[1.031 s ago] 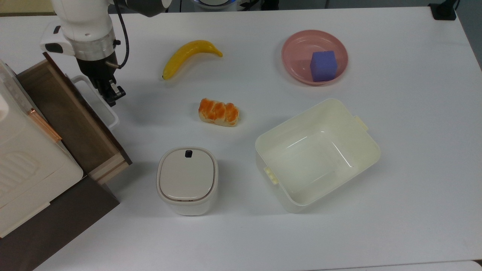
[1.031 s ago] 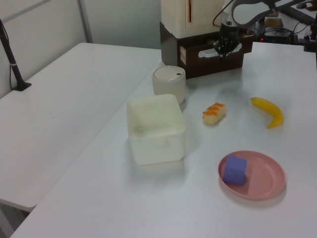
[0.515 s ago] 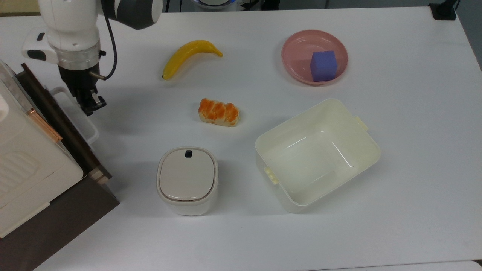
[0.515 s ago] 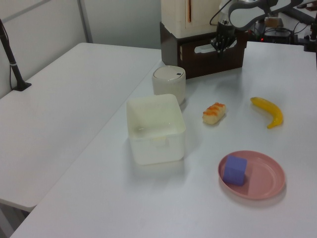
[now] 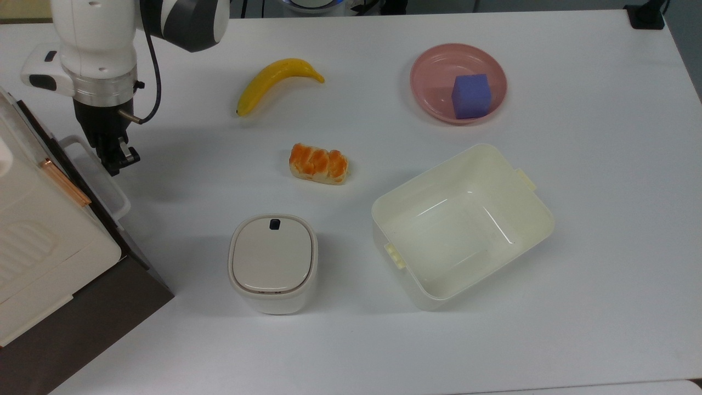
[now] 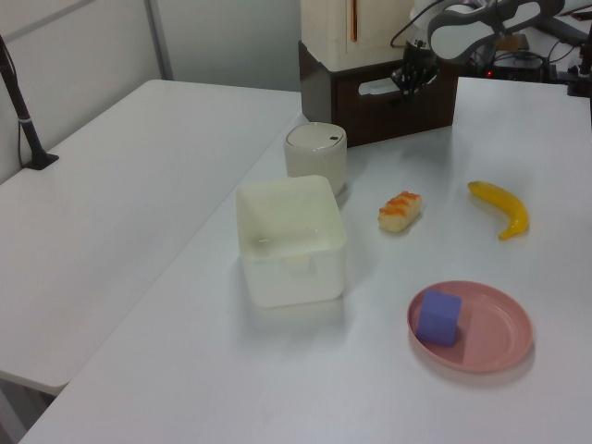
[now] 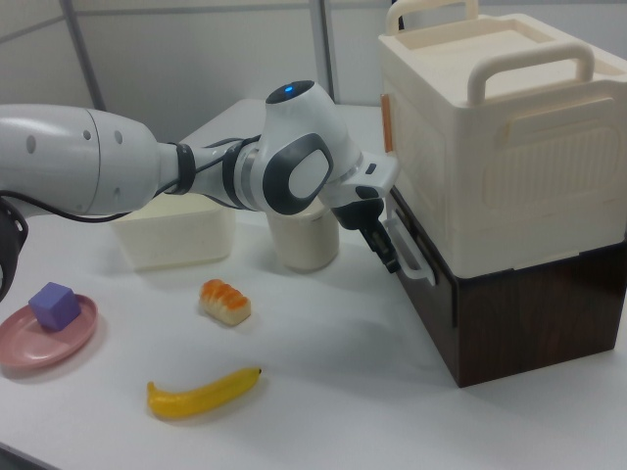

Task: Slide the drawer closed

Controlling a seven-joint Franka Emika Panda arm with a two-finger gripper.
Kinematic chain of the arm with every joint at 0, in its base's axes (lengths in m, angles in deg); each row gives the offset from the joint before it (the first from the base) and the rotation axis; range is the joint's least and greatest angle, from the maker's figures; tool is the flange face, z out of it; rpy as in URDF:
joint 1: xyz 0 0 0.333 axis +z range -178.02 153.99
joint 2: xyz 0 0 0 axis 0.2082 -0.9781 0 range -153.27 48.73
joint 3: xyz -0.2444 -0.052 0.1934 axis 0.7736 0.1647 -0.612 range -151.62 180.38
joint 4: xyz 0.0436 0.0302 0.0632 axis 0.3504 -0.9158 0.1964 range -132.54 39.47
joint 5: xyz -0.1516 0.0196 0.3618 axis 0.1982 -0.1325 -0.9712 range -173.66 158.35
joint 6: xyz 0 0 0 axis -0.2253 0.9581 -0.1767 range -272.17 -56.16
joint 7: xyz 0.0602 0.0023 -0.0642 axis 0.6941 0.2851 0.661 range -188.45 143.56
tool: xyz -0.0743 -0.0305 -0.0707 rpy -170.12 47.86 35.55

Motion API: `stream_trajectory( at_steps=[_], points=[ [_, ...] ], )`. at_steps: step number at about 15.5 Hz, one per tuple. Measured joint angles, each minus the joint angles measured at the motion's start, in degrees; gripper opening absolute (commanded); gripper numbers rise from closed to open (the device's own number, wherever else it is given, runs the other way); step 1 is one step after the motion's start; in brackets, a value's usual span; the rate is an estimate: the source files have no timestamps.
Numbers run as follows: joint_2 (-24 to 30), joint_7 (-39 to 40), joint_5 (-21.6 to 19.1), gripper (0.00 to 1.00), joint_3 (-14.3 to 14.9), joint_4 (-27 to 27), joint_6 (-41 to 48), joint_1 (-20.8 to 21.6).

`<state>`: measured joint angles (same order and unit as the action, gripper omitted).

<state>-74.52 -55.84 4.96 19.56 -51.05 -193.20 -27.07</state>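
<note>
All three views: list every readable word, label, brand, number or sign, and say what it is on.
None can be read.
Lidded white bin: a small dark square mark on the lid, no lettering.
Cream stacked box above the drawer: moulded ribs and a copper-coloured strip, no text.
Robot arm: a blue light, no readable marking.

Under the claw (image 5: 117,159) and running far out from it, a white table (image 5: 576,329), evenly lit, soft shadows only. Well apart from the claw, across a narrow gap, a second white table (image 6: 129,203) with a black clamped pole (image 6: 20,102) at its edge. Beyond the claw, a plain grey wall (image 6: 222,42) with pale upright strips.
</note>
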Motion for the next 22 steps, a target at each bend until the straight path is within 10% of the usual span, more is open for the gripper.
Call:
stream_trajectory(
  at_steps=[11,22],
  points=[
    [-0.2,8.6,3.9,0.00,-1.9,0.7,-0.3,0.2],
    [14.0,24.3,-5.0,0.07,-5.2,2.3,28.7,11.5]
  ],
)
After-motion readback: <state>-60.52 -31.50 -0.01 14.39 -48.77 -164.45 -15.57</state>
